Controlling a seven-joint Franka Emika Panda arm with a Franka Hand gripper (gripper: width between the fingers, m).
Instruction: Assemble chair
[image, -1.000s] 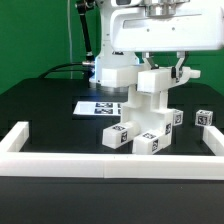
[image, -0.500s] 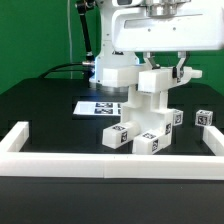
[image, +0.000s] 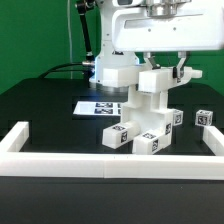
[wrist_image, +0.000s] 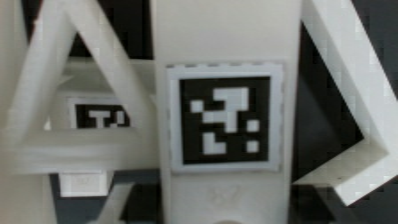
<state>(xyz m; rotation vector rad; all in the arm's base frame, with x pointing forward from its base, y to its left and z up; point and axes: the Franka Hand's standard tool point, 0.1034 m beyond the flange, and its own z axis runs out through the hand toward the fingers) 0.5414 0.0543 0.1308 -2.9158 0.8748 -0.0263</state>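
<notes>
Gripper (image: 160, 68) clamped narrow on the top upright of the chair (image: 146, 118). The chair stands partly built on the black tabletop (image: 45, 112), near the marker board (image: 90, 104). Wrist view: tagged bar (wrist_image: 222, 60) at centre, close up. Loose tagged block (image: 205, 117) lies apart, toward the exterior view's right.

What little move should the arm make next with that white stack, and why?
Probably press gently down to seat it: the gripper is shut on the top piece of the half-built chair, which stands upright on the table. I can't see whether the joint is seated.
</notes>
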